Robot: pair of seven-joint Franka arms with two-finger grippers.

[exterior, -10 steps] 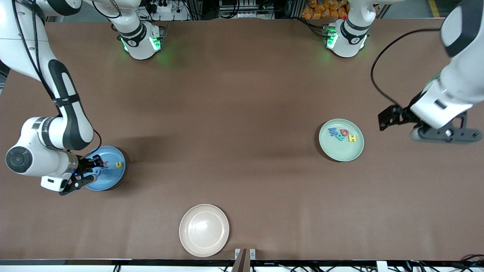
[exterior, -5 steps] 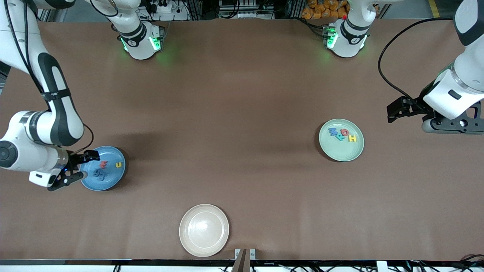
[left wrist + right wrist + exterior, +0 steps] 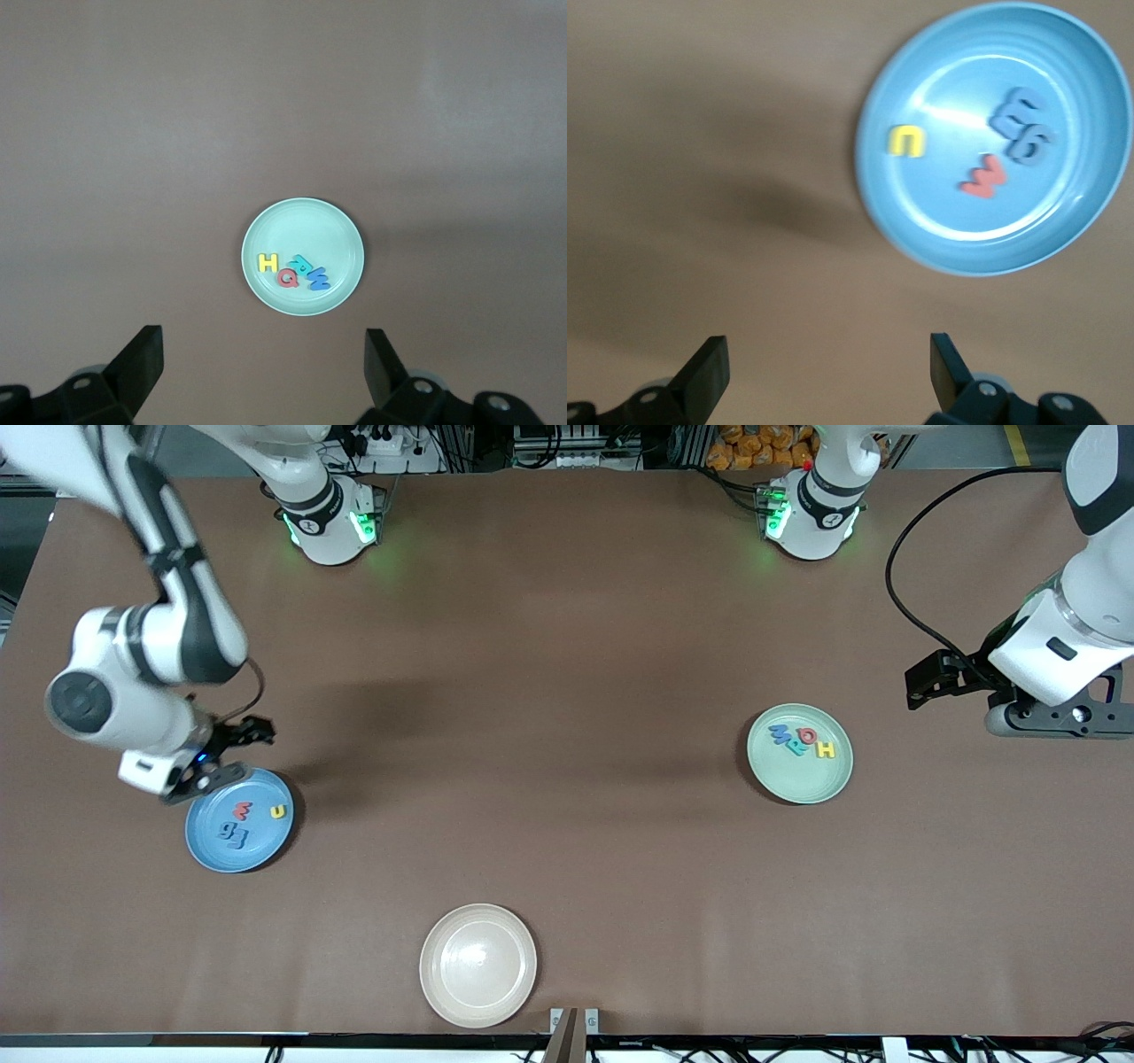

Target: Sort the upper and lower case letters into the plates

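Observation:
The sky blue plate (image 3: pixel 262 849) lies toward the right arm's end of the table. It holds a red w (image 3: pixel 241 810), a yellow u (image 3: pixel 278 811) and blue letters (image 3: pixel 235 834). My right gripper (image 3: pixel 217 766) hangs open and empty over the table beside this plate's edge. In the right wrist view the gripper (image 3: pixel 826 367) is over bare table, with the blue plate (image 3: pixel 921 239) and the red w (image 3: pixel 984 175) ahead. The mint green plate (image 3: pixel 802 784) holds several letters (image 3: pixel 802 742). My left gripper (image 3: pixel 1059 722) waits open, high beside it, with the green plate (image 3: pixel 306 226) ahead of the gripper (image 3: pixel 263 354).
A cream-white round plate (image 3: pixel 478 965) lies bare near the table's front edge, in the middle. The brown table top (image 3: pixel 549 691) stretches between the two coloured plates. The arm bases (image 3: pixel 332 522) stand along the edge farthest from the front camera.
My right gripper has opened, left a blue letter in the blue plate, risen and drawn off the plate toward the bases. The left arm shifted slightly toward its end, then held still.

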